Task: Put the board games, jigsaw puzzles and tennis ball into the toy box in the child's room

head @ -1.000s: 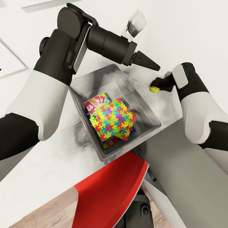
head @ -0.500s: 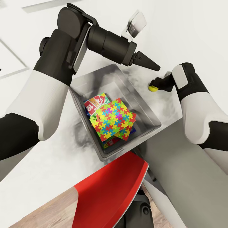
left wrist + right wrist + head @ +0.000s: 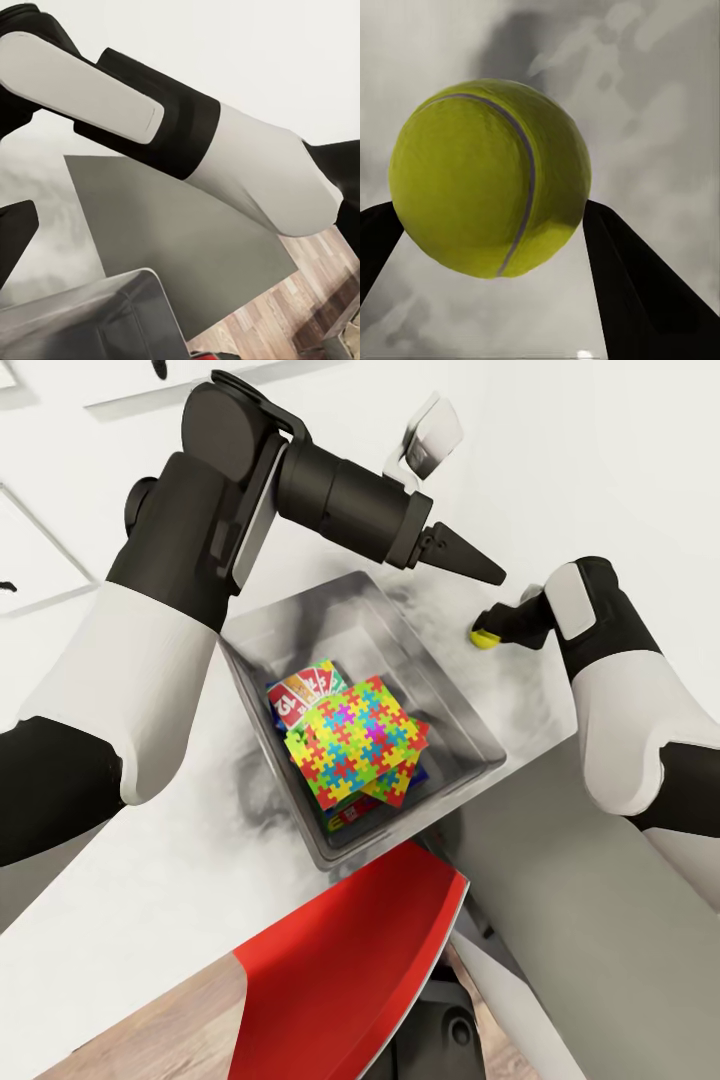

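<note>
The tennis ball [image 3: 483,638] is held just above the pale table [image 3: 150,900], with my right gripper [image 3: 492,632] shut on it, a short way right of the toy box [image 3: 470,712]. Up close, the ball [image 3: 491,176] sits between both fingers of the right gripper [image 3: 489,212]. Inside the toy box lie two stacked jigsaw puzzles [image 3: 355,745] on top of board games, a mostly red one [image 3: 300,690] and a blue edge [image 3: 421,771]. My left gripper [image 3: 488,569] hovers above the box's far right corner, open and empty. The box corner [image 3: 97,315] shows in the left wrist view.
A red chair back [image 3: 340,960] stands close in front of the box, over wood floor [image 3: 150,1030]. The darker grey desk section [image 3: 540,880] adjoins on the right. My right forearm [image 3: 225,157] crosses the left wrist view.
The head view has tilted slightly, so the whole picture has shifted. The right gripper with the ball has edged barely toward the box. The left arm holds still.
</note>
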